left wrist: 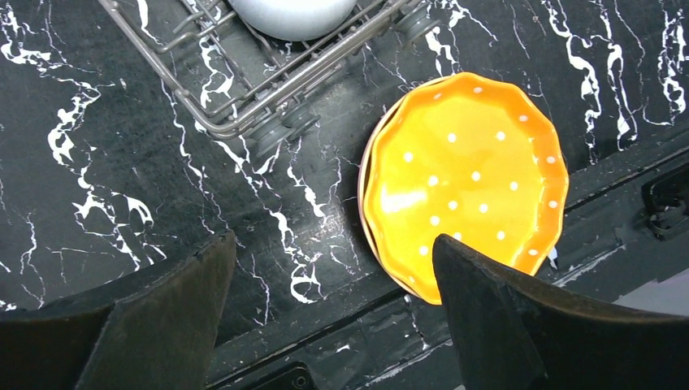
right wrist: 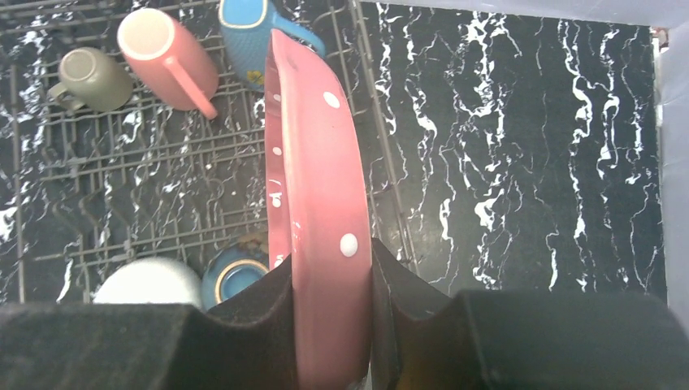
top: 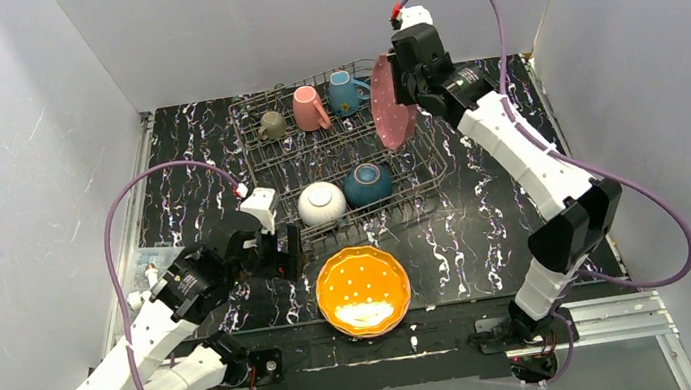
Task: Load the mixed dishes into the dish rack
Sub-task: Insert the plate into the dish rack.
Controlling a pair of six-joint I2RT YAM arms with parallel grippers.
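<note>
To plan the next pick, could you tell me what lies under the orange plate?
A second plate lies beneath the orange plate; only its rim shows, the rest is covered.

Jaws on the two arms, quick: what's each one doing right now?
Left jaws: open, holding nothing, near the orange plate.
Right jaws: closed on the pink plate, held on edge over the dish rack.

Top edge of left wrist view cuts white bowl (left wrist: 292,12), orange plate (left wrist: 463,179) rim partly behind left gripper (left wrist: 333,242) finger (left wrist: 504,325), pink plate (right wrist: 317,203) lower rim hidden between right gripper (right wrist: 329,260) fingers (right wrist: 260,313).
</note>
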